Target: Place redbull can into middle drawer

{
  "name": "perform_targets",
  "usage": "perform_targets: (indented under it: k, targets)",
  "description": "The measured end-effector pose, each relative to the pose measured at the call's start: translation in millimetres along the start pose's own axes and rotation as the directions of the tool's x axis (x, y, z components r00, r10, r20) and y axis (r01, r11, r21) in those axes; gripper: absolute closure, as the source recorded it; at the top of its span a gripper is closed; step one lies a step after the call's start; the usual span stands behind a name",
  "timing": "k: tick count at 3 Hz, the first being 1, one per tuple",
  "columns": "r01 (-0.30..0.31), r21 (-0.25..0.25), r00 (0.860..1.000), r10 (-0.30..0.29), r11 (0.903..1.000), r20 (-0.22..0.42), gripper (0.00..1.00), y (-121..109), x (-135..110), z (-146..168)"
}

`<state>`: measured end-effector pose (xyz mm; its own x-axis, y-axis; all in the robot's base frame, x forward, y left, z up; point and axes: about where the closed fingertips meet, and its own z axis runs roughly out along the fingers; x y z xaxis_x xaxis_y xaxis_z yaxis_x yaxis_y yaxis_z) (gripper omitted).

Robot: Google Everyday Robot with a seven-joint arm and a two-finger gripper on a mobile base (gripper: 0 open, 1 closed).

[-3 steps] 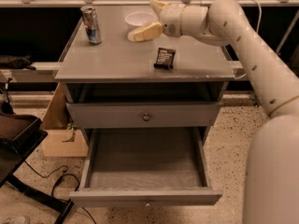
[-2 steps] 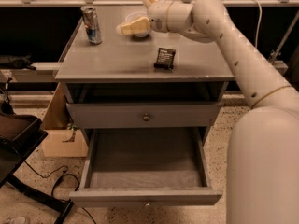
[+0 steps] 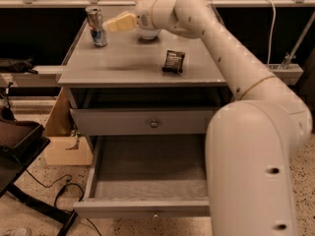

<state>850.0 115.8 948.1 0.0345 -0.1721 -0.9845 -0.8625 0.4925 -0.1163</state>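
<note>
Leftward along the bench's [image 3: 123,70] back edge the gripper [image 3: 117,22] has swept, from over the bowl [image 3: 147,34] to just beside the can [image 3: 97,26], its tip at the can's right side. Whether they touch, I cannot tell; the claw stands wide open. The can stands upright near the back-left corner. A snack bar [image 3: 173,61] lies toward the front edge, well apart. Below, the upper drawer [image 3: 123,122] is closed — the middle drawer [image 3: 147,168] is pulled out, its grey floor showing.
</note>
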Motion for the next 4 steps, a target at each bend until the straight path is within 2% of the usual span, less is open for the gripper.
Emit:
perform_targets:
  k: [2, 4]
  targets:
    - [-0.009, -0.037, 1.0, 0.009, 0.9993, 0.006, 0.0, 9.0, 1.8, 56.5]
    - [-0.049, -0.045, 0.998, 0.05, 0.9978, 0.022, 0.0, 7.2, 13.9, 93.2]
